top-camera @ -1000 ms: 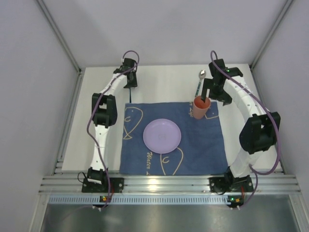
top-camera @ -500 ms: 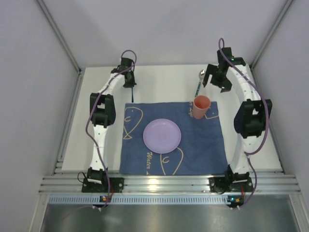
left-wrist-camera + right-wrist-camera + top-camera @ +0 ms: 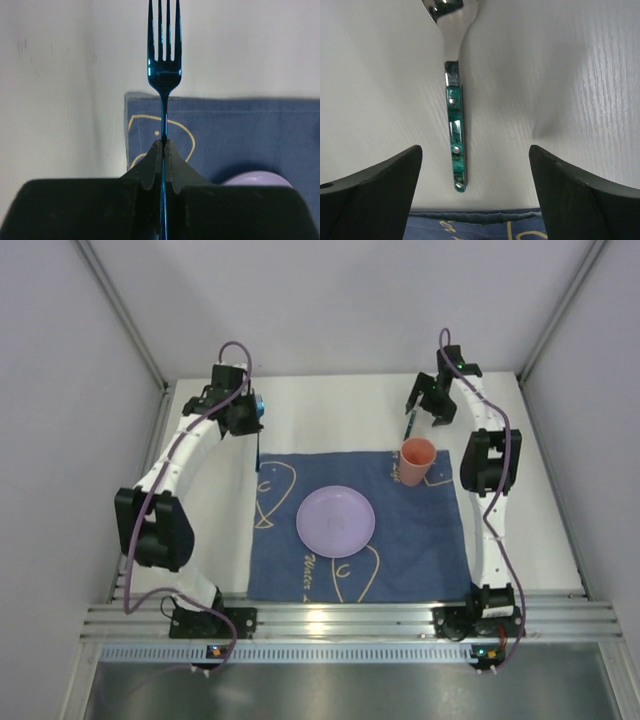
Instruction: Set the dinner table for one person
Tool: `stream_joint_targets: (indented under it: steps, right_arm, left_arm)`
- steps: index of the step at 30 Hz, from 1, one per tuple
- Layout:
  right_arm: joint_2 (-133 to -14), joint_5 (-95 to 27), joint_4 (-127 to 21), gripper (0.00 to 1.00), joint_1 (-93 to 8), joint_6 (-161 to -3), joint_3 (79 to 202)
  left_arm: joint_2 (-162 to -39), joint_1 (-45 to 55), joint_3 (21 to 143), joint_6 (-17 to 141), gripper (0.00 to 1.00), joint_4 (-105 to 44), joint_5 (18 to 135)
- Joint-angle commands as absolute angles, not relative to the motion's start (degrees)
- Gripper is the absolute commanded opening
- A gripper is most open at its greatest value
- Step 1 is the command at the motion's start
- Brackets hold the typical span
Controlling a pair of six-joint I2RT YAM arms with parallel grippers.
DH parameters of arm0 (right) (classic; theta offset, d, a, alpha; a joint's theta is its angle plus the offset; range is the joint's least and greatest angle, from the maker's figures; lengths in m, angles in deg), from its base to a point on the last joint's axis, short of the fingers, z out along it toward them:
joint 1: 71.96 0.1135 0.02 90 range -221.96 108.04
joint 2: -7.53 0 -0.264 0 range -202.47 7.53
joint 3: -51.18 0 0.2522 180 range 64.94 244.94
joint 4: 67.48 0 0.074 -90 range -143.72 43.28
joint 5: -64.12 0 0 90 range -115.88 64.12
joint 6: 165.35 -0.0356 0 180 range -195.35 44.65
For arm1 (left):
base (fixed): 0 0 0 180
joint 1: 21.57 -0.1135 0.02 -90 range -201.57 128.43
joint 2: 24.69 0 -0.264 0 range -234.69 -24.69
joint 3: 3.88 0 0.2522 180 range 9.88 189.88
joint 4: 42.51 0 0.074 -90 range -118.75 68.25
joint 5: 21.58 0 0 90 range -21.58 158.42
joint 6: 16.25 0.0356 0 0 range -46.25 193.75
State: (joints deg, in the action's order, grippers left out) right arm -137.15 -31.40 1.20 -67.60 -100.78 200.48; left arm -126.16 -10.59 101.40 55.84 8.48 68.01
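The left gripper (image 3: 164, 145) is clamping a dark blue fork (image 3: 164, 75) by its handle. The jaws are pressing together on it, and the tines are pointing away from the wrist. The fork is extending across the far left corner of the blue cloth mat (image 3: 240, 130), with its tines reaching over bare white surface beyond the mat's edge. The fork is not touching anything below. The rim of a lilac plate (image 3: 255, 179) is showing just past the right finger.

The right gripper (image 3: 475, 150) is hovering with its fingers spread wide apart, holding nothing. A spoon (image 3: 455, 135) with a green marbled handle is lying flat in the gap between them, clear of both fingers. Its handle end is lying near the mat's far edge.

An orange cup (image 3: 418, 460) is standing upright on the mat's far right corner, close to the spoon and the right arm. The plate is sitting at the mat's centre.

The dinner table (image 3: 340, 410) is carrying all of these items except the fork, with its ribbed rail (image 3: 350, 620) running along the near edge by the arm bases.
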Motion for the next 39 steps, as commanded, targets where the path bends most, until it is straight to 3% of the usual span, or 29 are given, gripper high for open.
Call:
stream_joint_targets:
  steps: [1, 9, 12, 13, 16, 20, 21, 28, 38, 39]
  right_arm:
    - [-140.6, -31.2, -1.9, 0.88, -66.8, -103.3, 205.5]
    - [-144.1, -17.3, 1.5, 0.81, -60.6, -98.6, 209.2]
    - [-145.6, -15.5, 2.9, 0.62, -60.0, -98.0, 209.6]
    - [-146.1, -15.5, 3.4, 0.47, -60.2, -98.7, 209.8]
    - [-147.1, -16.4, 4.0, 0.25, -61.8, -100.5, 210.1]
    - [-148.4, -16.2, 5.8, 0.09, -63.9, -100.8, 210.5]
    - [-148.6, -16.5, 6.0, 0.0, -64.1, -100.7, 210.6]
    - [-146.6, -17.1, 5.9, 0.0, -64.3, -99.5, 210.0]
    - [-134.7, -15.2, 4.6, 0.0, -68.4, -98.9, 206.8]
    - [-133.6, -14.8, 4.6, 0.0, -68.7, -98.9, 206.4]
  left_arm:
    - [-118.5, -10.3, 93.2, 54.9, 0.0, 11.5, 71.5]
    - [-110.6, -10.1, 83.1, 52.6, 0.0, 15.3, 72.6]
    - [-109.8, -10.1, 81.9, 50.7, 0.0, 16.4, 73.1]
    - [-109.5, -10.1, 81.5, 50.0, 0.0, 16.7, 73.9]
    - [-109.2, -10.0, 80.1, 50.1, 0.0, 17.2, 75.6]
    - [-109.8, -9.4, 78.2, 51.2, 0.0, 18.4, 75.7]
    - [-110.0, -8.5, 77.7, 51.3, 0.0, 18.4, 75.5]
    - [-114.2, 0.3, 73.5, 50.8, 0.0, 16.5, 70.4]
    - [-119.7, 3.4, 70.8, 47.6, 0.0, 12.7, 71.4]
    - [-120.0, 3.5, 70.3, 47.1, 0.04, 12.1, 71.5]
